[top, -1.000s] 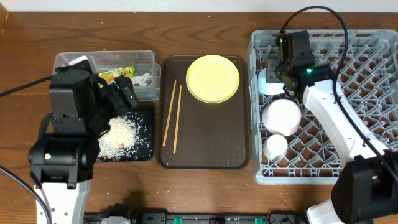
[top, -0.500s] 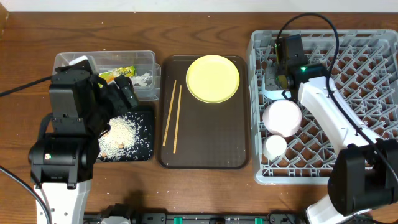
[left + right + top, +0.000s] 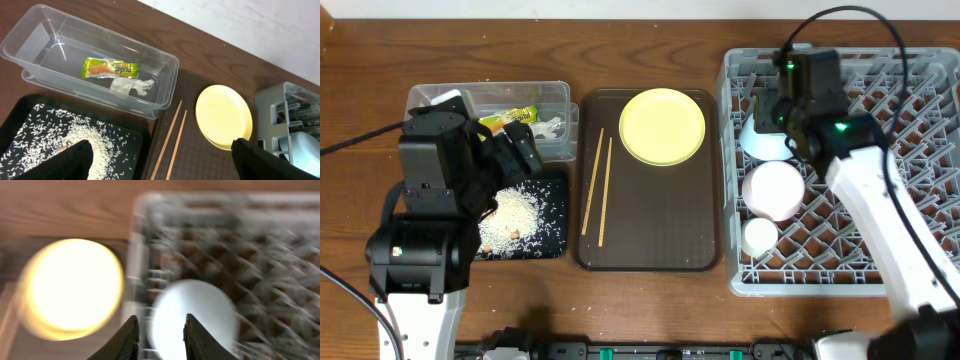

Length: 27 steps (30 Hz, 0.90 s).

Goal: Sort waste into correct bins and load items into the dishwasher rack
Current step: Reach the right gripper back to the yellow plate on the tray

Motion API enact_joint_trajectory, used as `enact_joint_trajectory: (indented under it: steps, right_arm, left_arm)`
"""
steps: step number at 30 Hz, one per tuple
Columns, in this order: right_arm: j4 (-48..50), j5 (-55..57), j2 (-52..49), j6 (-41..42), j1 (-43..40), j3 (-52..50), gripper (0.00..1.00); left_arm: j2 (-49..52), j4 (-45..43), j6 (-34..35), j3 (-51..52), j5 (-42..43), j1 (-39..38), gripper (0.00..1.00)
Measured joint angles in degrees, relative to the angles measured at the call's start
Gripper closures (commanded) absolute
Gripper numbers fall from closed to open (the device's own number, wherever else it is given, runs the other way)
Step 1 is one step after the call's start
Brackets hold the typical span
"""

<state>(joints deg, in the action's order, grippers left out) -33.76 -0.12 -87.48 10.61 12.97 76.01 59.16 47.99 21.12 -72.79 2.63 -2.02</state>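
Table (image 3: 640, 40): wooden, with bins at the left, brown tray (image 3: 660, 225) in the middle and dishwasher rack (image 3: 920, 250) at the right.
Right gripper (image 3: 160, 325): over the rack's far-left corner. Fingers stand partly apart with nothing seen between them. The wrist view is motion-blurred, so this is a loose read.
Light blue bowl (image 3: 760, 142): in the rack by its left wall, tilted against the pegs. It sits just beside and below the right gripper. In the wrist view it is the pale blob past the fingertips, outside the grip.
White bowl (image 3: 773, 188): in the rack, next slot toward the front from the blue bowl, clear of the gripper.
Small white cup (image 3: 761, 236): in the rack, in front of the white bowl.
Yellow plate (image 3: 662, 125): on the brown tray's far end, left of the right gripper across the rack wall. Nothing holds it.
Chopsticks (image 3: 592, 185): two lying side by side on the tray's left part.
Left gripper (image 3: 160, 150): spread wide and empty, hanging above the black tray (image 3: 556, 190) near the clear tub (image 3: 555, 92).
Snack wrapper (image 3: 510, 118): inside the clear tub, beyond the left gripper.
Napkin (image 3: 550, 127): crumpled, in the tub next to the wrapper.
Rice scraps (image 3: 515, 215): heaped and scattered on the black tray, under the left arm.
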Motion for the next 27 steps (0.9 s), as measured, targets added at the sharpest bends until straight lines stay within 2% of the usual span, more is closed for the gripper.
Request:
enact_joint_trajectory:
  steps: [4, 12, 19, 21, 27]
  right_arm:
    - [0.8, -8.6, 1.7, 0.0, 1.1, 0.0, 0.71]
    - [4.2, -14.3, -2.5, -2.9, 10.2, 0.0, 0.71]
    - [9.2, -12.2, -12.6, -9.9, 18.8, 0.0, 0.72]
    - [11.3, -10.3, -15.4, -10.6, 20.2, 0.0, 0.69]
    - [20.7, -7.1, -23.8, -11.8, 22.1, 0.0, 0.69]
  left_arm:
    - [0.0, 0.0, 0.0, 0.0, 0.0, 0.0, 0.09]
    - [0.0, 0.0, 0.0, 0.0, 0.0, 0.0, 0.09]
    - [0.0, 0.0, 0.0, 0.0, 0.0, 0.0, 0.09]
    - [0.0, 0.0, 0.0, 0.0, 0.0, 0.0, 0.09]
    - [0.0, 0.0, 0.0, 0.0, 0.0, 0.0, 0.09]
